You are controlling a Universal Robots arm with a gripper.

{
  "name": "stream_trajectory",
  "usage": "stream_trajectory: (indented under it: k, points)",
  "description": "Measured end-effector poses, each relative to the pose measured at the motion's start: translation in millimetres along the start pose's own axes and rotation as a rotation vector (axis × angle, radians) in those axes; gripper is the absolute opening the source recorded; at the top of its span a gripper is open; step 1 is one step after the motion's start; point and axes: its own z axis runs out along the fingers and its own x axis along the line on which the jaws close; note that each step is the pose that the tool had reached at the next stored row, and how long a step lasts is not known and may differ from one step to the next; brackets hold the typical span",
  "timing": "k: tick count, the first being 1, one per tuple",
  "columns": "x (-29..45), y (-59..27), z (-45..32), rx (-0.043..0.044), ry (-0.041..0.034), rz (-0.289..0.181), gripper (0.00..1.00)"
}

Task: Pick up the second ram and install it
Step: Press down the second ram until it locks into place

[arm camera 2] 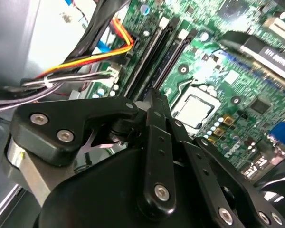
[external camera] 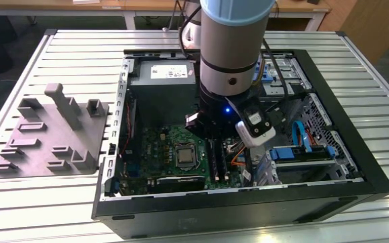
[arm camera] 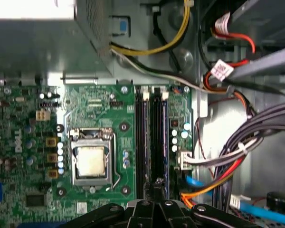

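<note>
My gripper reaches down into the open computer case, over the memory slots beside the processor socket. In both wrist views its black fingers are pressed together, the tips at the near end of the two long black slots. The second ram appears as a thin dark blue-green strip standing on edge in the slot right under the tips, also visible in the second wrist view. Whether the fingertips touch it I cannot tell. No stick shows between the fingers.
A grey plastic block with upright posts lies on the slatted table at the exterior view's left. Bundled cables and an orange-yellow lead run close beside the slots. The power supply and drive bays crowd the case.
</note>
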Motion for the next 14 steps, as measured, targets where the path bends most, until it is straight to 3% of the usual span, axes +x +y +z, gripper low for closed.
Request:
stream_trajectory:
  k: [5, 14]
  points:
    - [0.0, 6.3, -0.1, -0.0044, 0.0002, 0.000, 0.10]
    - [0.0, 6.7, -2.1, -0.0052, 0.0002, 0.000, 0.10]
